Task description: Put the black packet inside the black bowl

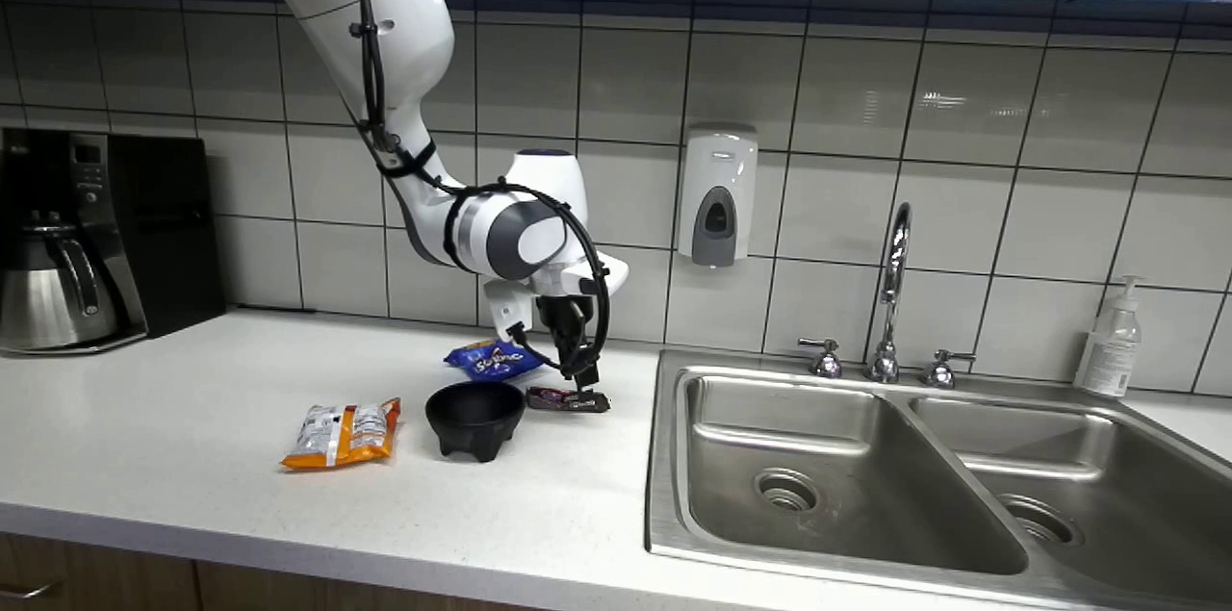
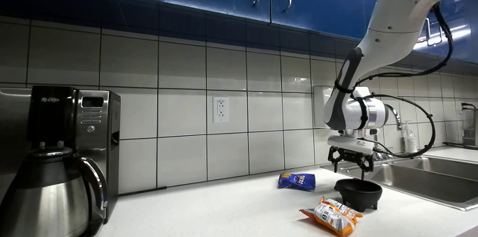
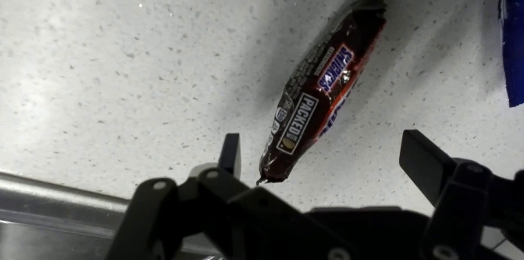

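Observation:
The black packet (image 1: 551,399), a dark Snickers wrapper, lies on the counter just right of the black bowl (image 1: 475,411) in an exterior view. In the wrist view the packet (image 3: 315,92) lies slanted, its lower end between the finger pads and closer to the left pad. My gripper (image 3: 323,155) is open and empty, fingers pointing down above the counter near that end. The gripper (image 2: 349,171) also shows behind the bowl (image 2: 360,194) in an exterior view, where the packet is hidden. Only a dark edge, likely the bowl's rim, shows at the wrist view's top.
A blue packet (image 1: 494,360) lies behind the bowl by the tiled wall. An orange packet (image 1: 344,435) lies on the bowl's other side. The steel sink (image 1: 664,457) borders the counter near the gripper. A coffee maker (image 2: 95,147) stands at the far end.

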{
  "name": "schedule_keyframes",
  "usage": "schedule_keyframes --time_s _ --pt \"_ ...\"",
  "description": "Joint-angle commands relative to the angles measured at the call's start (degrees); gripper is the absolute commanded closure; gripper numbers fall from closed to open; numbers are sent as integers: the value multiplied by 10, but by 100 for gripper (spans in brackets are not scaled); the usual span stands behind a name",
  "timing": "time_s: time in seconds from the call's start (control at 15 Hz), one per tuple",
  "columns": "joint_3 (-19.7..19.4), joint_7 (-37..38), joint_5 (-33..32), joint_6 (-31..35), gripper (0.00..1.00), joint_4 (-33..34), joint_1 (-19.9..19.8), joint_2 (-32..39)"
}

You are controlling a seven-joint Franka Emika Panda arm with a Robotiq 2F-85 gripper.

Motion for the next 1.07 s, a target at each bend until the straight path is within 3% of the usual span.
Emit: schedule_keyframes --time_s 0.0,0.8,0.87,1.0 --pt "-6 18 -3 -25 0 29 6 19" --pt "-5 21 -1 -54 2 63 5 54" --pt "-2 19 1 -57 26 66 3 55" --pt "-2 20 2 -59 29 70 3 57"
